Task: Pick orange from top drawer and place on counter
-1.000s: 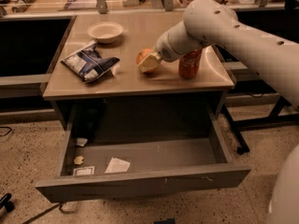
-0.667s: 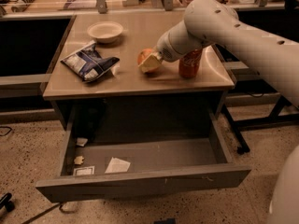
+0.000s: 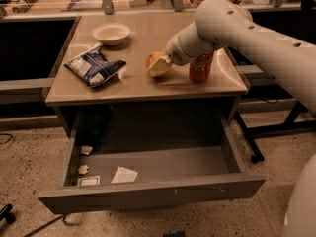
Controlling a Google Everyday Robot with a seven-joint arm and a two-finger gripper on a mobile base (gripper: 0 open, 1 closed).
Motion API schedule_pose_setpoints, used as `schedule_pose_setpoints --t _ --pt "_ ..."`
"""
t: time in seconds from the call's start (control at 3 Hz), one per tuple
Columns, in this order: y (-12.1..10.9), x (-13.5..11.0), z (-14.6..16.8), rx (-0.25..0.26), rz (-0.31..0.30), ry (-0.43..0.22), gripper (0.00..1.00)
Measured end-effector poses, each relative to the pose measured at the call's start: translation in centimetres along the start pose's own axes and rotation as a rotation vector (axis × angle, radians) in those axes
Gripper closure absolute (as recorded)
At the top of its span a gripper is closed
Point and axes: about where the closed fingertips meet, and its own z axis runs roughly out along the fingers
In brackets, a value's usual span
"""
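Observation:
The orange [image 3: 150, 59] is at the middle of the beige counter [image 3: 143, 87], low over its surface or resting on it. My gripper [image 3: 158, 67] reaches in from the right and is opening at the orange, with one pale finger covering its front right side. The top drawer [image 3: 148, 192] stands pulled open below the counter, with paper scraps [image 3: 124, 174] on its grey floor.
A red soda can [image 3: 200, 68] stands just right of the orange, behind my arm. A blue chip bag [image 3: 95, 66] lies on the left of the counter and a white bowl [image 3: 111, 33] sits at the back left. Desks flank both sides.

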Motion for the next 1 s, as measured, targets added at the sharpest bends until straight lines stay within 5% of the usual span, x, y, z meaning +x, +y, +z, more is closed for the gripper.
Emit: schedule_pose_setpoints --t 0.33,0.67,1.0 --pt "0.00 0.00 0.00 0.000 0.000 0.000 0.13" --pt "0.01 0.00 0.01 0.000 0.000 0.000 0.00" --pt "0.01 0.00 0.02 0.000 0.000 0.000 0.00"
